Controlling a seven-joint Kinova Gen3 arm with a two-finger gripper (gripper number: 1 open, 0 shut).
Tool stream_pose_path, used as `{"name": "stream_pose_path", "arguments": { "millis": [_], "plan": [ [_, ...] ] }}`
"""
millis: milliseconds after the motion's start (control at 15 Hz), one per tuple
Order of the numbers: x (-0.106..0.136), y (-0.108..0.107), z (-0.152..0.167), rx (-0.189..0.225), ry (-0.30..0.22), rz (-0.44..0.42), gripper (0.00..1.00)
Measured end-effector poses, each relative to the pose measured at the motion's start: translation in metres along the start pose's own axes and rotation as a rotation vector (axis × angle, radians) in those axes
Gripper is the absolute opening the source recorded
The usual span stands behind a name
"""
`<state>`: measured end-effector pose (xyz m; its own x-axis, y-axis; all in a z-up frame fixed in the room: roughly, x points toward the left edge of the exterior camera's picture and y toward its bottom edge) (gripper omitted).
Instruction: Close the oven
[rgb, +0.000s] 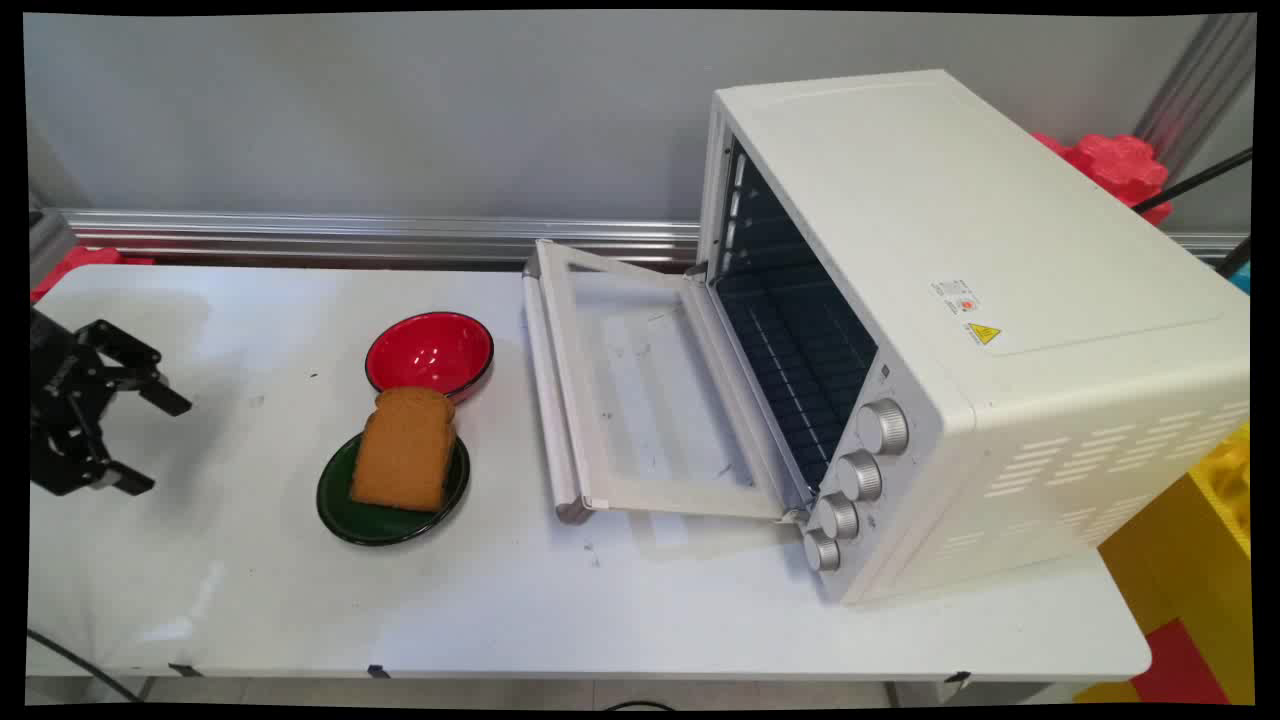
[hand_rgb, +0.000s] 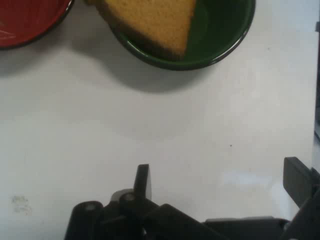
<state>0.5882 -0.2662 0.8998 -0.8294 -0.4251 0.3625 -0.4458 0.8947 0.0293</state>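
Bread slice (rgb: 404, 450) lies on a green plate (rgb: 335, 503) mid-bench (rgb: 250, 590), a red bowl (rgb: 430, 352) just beyond, an open toaster oven (rgb: 960, 330) to the right. Jaws (rgb: 148, 442) hang spread apart at far left, holding nothing. Hand view: bread slice (hand_rgb: 150, 22), green plate (hand_rgb: 225, 35), red bowl (hand_rgb: 25, 20), black fingers (hand_rgb: 142, 181) apart.

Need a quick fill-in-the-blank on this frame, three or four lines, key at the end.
1. The slice of bread lies on the ____ plate.
2. The red bowl holds ____.
3. The oven has its door ____.
4. The pincer is open and holds ____.

Missing words: green; nothing; open; nothing.
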Motion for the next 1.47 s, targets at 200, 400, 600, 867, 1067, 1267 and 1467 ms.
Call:
{"name": "stream_pose_path", "arguments": {
  "millis": [200,400,600,867,1067,1267,1467],
  "plan": [
    [0.007,-0.01,0.007,0.03,0.037,-0.019,1.0],
    [0.026,-0.018,0.01,0.078,0.118,-0.023,1.0],
    [0.047,-0.026,0.014,0.107,0.218,-0.039,1.0],
    [0.077,-0.034,0.02,0.129,0.351,-0.051,1.0],
    [0.095,-0.044,0.038,0.106,0.395,-0.059,1.0],
    [0.105,-0.053,0.057,0.073,0.397,-0.072,1.0],
    [0.112,-0.059,0.074,0.043,0.393,-0.072,0.0]
  ]
}}
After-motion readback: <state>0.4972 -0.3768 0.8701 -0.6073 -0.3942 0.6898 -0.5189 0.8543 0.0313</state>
